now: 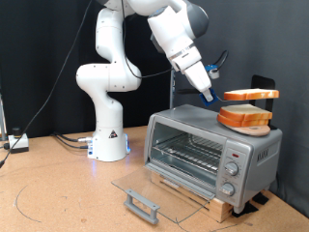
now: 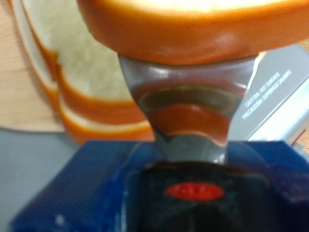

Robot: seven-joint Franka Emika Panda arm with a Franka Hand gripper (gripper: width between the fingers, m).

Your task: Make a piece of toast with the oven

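Observation:
My gripper (image 1: 210, 95) is shut on a metal spatula carrying the piece of toast (image 1: 253, 95), a thin slice with an orange-brown crust, and holds it flat in the air just above the thicker pile of bread (image 1: 245, 118). The pile lies on top of the silver oven (image 1: 208, 155). The oven's glass door (image 1: 159, 188) hangs open and lies flat, with its grey bar handle (image 1: 142, 203) at the front, and the wire rack (image 1: 188, 150) shows inside. In the wrist view the toast (image 2: 193, 29) sits on the metal spatula (image 2: 183, 106), with the pile (image 2: 68, 92) behind it.
The oven stands on a wooden base (image 1: 208, 201) on the brown table. The arm's white base (image 1: 109, 140) stands at the exterior view's left with cables (image 1: 68, 140) beside it. A dark wall is behind. Round knobs (image 1: 230, 174) are on the oven's right front.

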